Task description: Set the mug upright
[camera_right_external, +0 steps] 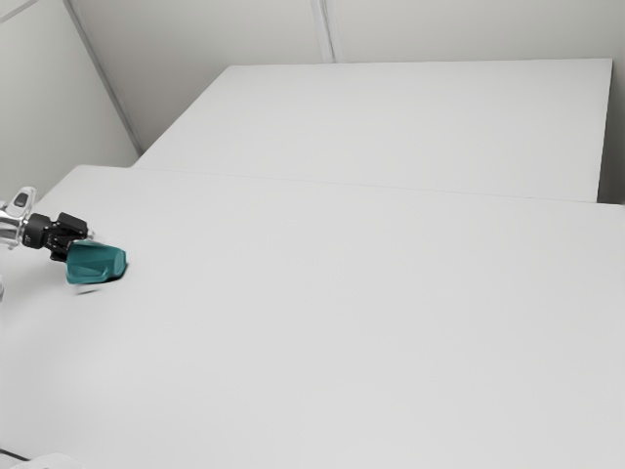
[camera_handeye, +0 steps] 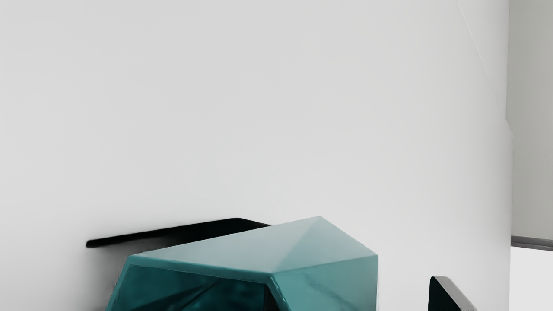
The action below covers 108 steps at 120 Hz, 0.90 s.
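1. The robot arm (camera_right_external: 12, 229) enters from the exterior view's left, its hand low over the near end of a long white table (camera_right_external: 322, 313).
2. At the end of the arm, the black gripper (camera_right_external: 78, 242) reaches the teal mug with its fingers parted, open rather than clamped.
3. Just beyond the hand, the faceted mug (camera_right_external: 97, 264) lies tipped on its side, its mouth turned toward the gripper and its narrower base pointing to the exterior view's right. Whether it rests fully on the tabletop is impossible to tell.
4. In the wrist view, a dark shadow (camera_handeye: 185, 232) runs along the tabletop beside the mug, whose hollow interior is partly visible past the rim.
5. One fingertip (camera_handeye: 451, 298) stands outside the mug, with a strip of white tabletop between the two; the other finger's exact position is unclear.
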Each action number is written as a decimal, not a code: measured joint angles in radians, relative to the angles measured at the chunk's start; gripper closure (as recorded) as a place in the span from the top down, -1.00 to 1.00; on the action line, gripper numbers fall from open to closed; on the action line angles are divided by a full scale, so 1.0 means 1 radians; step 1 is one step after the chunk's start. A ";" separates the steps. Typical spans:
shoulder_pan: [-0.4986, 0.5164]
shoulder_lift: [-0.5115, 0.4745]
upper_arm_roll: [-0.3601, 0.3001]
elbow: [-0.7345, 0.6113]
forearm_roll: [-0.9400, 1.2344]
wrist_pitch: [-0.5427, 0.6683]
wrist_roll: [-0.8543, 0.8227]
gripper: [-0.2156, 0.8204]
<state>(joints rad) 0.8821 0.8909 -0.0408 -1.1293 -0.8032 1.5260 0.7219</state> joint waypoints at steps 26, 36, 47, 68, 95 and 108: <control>0.001 -0.001 -0.013 0.000 0.001 -0.002 -0.013 -0.49; 0.001 -0.003 -0.019 0.000 0.001 -0.002 -0.017 -0.66; 0.003 -0.008 -0.032 0.002 0.001 -0.002 -0.020 -0.77; 0.000 -0.034 -0.088 0.013 0.004 0.003 -0.025 -0.87; -0.095 -0.159 -0.135 0.005 0.067 0.020 -0.032 -0.91; -0.208 -0.255 -0.157 0.001 0.214 0.037 -0.039 -0.92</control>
<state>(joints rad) 0.6741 0.6361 -0.1981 -1.1285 -0.5887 1.5631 0.6828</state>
